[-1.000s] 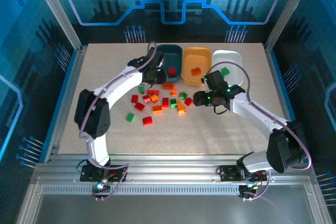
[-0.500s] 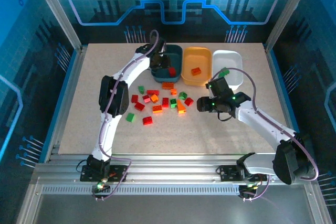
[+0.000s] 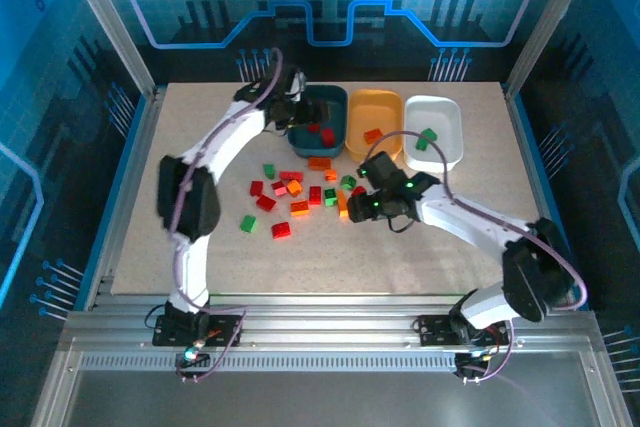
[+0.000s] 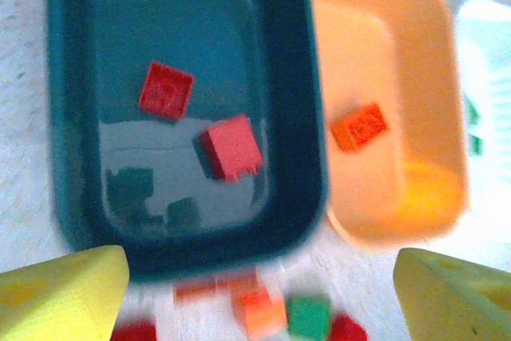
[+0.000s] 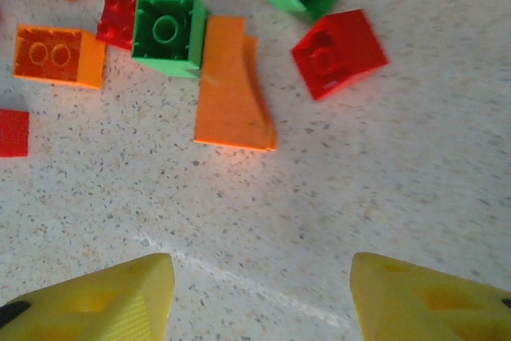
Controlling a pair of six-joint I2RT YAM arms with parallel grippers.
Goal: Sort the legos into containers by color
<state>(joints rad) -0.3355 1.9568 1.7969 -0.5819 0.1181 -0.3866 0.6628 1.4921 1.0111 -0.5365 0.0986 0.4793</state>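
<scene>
Legos [image 3: 281,230] scattered on table [image 3: 420,247]. Teal tray [image 4: 68,117]: two red bricks [image 4: 166,90]; left gripper [image 4: 259,265] above, fingers apart, empty. Right gripper [image 5: 259,269] spread wide, empty, over orange slope brick [image 5: 231,93] abutting green brick [image 5: 166,33].

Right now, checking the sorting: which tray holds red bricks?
The dark teal tray, leftmost, with two red bricks; the orange tray holds an orange brick.
</scene>
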